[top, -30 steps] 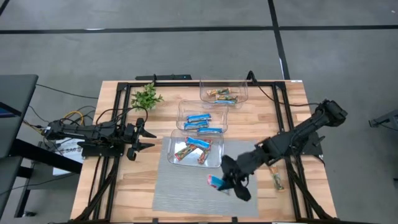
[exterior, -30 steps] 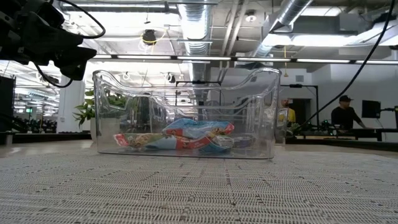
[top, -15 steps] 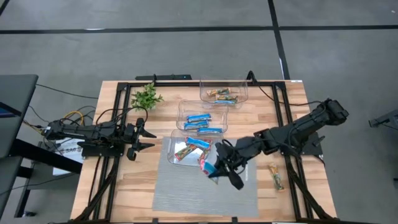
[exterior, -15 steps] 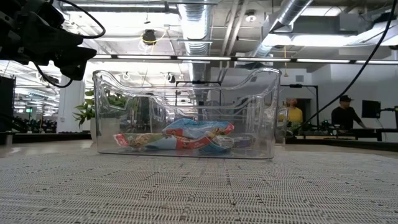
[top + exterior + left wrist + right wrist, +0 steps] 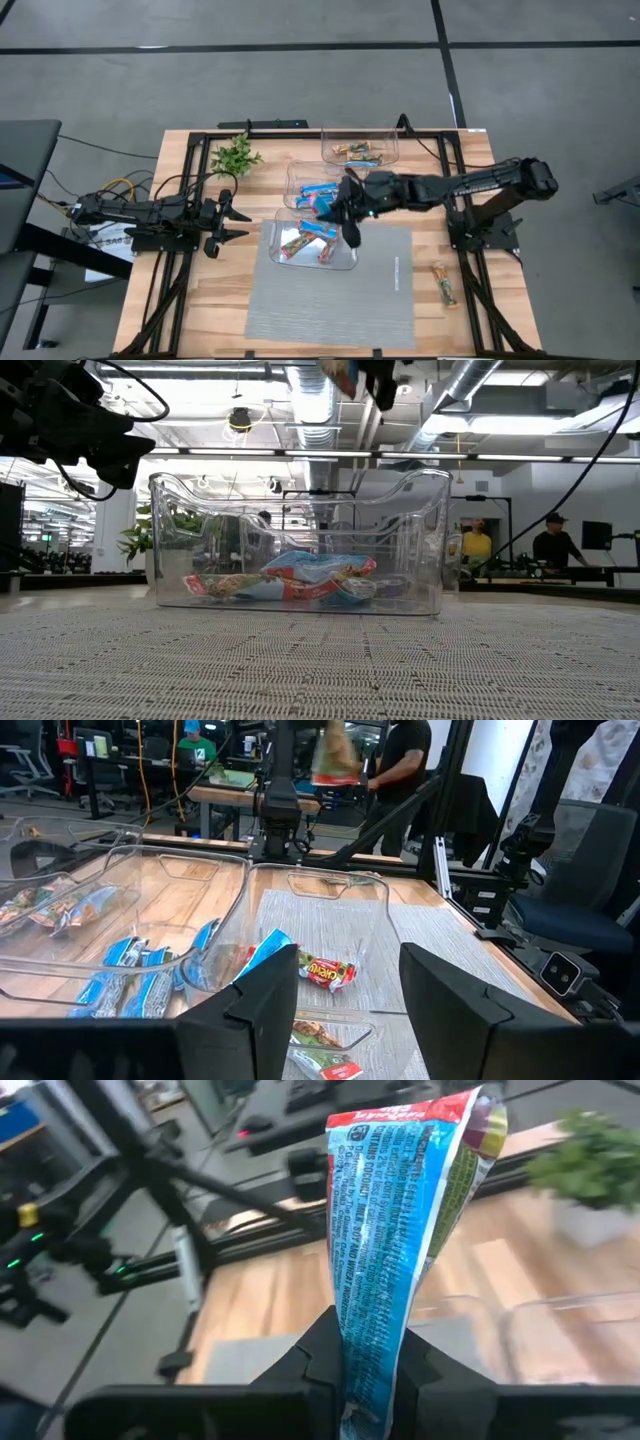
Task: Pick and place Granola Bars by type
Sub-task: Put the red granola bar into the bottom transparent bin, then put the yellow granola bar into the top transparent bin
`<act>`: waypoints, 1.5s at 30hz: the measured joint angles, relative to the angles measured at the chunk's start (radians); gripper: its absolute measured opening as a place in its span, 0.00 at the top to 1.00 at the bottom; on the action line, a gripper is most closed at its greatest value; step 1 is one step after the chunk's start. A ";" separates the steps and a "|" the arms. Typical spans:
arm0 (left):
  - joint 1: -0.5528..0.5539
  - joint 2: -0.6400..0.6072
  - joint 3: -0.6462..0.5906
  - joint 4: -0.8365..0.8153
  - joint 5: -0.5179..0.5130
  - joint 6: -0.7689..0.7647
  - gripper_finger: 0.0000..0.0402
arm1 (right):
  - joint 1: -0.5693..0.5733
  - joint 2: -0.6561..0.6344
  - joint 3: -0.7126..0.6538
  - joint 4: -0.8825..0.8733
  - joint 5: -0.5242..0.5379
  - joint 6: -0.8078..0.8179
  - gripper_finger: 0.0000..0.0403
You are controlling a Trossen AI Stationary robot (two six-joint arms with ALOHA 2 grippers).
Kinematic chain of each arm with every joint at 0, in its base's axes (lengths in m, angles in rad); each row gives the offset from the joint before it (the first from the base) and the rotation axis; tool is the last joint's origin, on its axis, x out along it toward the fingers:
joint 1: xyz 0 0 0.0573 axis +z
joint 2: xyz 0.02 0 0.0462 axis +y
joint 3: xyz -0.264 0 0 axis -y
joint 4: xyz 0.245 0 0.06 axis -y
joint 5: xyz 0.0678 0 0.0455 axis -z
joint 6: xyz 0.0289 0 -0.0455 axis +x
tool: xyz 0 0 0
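My right gripper (image 5: 342, 208) hangs over the gap between the middle bin (image 5: 296, 176) and the near bin (image 5: 282, 222), shut on a red-and-blue granola bar (image 5: 324, 206). That bar also shows in the right wrist view (image 5: 400, 1220) and at the top of the low view (image 5: 341, 374). The middle bin holds bright blue bars (image 5: 320, 190). In the near bin lie red multicolour bars (image 5: 305, 240), and the far bin (image 5: 360, 148) has orange-brown ones. One bar (image 5: 443, 283) lies on the wood at the right. My left gripper (image 5: 236, 222) waits open at the table's left. My right gripper pinches one end of the bar (image 5: 368, 1342) between its two fingers (image 5: 322, 1362). The fingers come from the table's right, slanting a little down. The bar's free end (image 5: 420, 1120) sticks out past the fingertips along the line of the fingers. It is lifted clear above the bins.
A grey mat (image 5: 335, 290) covers the table's near middle, under the near bin. A small green plant (image 5: 235, 155) stands at the far left. Black frame rails (image 5: 455, 180) run along the table's sides. People show in the room behind the table.
My right gripper has swung from over the mat's near right part toward the far edge and the left, rising a little and turning. It has carried the bar, still pinched and clear of the table, to above the bins.
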 joint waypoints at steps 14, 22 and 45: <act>0.000 0.000 0.000 0.000 0.000 -0.001 0.58 | -0.039 0.038 0.000 -0.075 -0.002 0.003 0.93; 0.000 0.002 0.000 0.000 0.000 -0.004 0.58 | 0.005 0.166 -0.001 -0.171 -0.007 0.000 0.92; 0.000 0.002 0.000 0.000 0.000 0.000 0.58 | 0.039 0.251 0.000 -0.253 -0.033 0.047 0.51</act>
